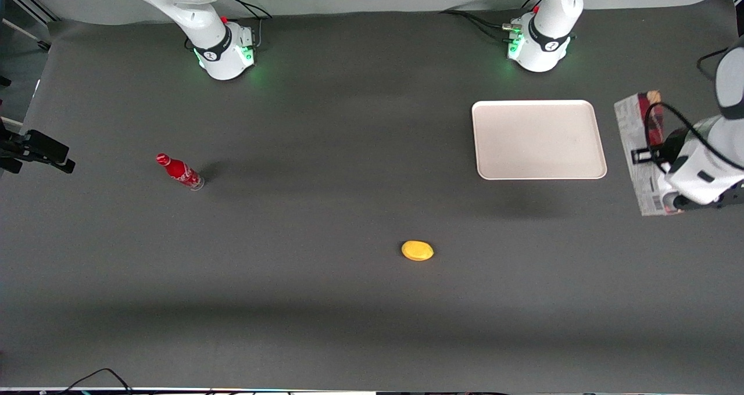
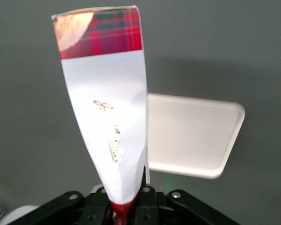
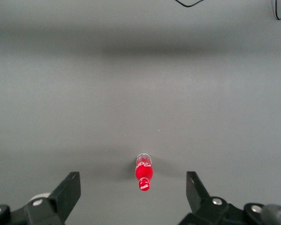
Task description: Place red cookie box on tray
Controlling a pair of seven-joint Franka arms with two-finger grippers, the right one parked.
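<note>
Gripping one end of the long, narrow red-tartan cookie box with white printed panels (image 2: 110, 122), the left arm's gripper (image 2: 126, 206) has its fingers clenched on the carton, which juts out from between them and appears lifted above the dark grey table (image 1: 325, 221). From the front, the box (image 1: 636, 145) sits just beside the flat beige rectangular tray with rounded corners (image 1: 537, 139), toward the working arm's end of the table, partly covered by the white wrist. No part of the carton is over the tray (image 2: 196, 136), which lies bare. A small yellow oval object (image 1: 417, 250) rests nearer the front camera. A small red bottle (image 1: 179, 171) stands well apart, toward the parked arm's end.
</note>
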